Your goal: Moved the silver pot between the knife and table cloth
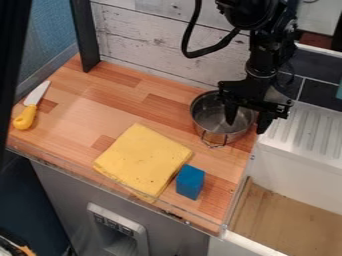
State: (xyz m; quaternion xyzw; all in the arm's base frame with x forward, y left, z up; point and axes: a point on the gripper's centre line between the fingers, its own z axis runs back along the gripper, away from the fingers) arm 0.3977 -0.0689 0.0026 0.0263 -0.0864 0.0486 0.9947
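Seemingly at the grasping step: round silver metal pot (212, 117) beyond and right of the folded yellow table cloth (143, 162); there too, black two-finger gripper (246, 127), jaws wide, around the pot's rim. Next, probably: closing on it, lifting, then carrying to left of the cloth, short of the yellow-handled metal knife (31, 104).

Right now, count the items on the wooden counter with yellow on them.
2: the knife, its handle yellow, at left on the counter; the cloth at front, beside the blue block. The pot may hide more.
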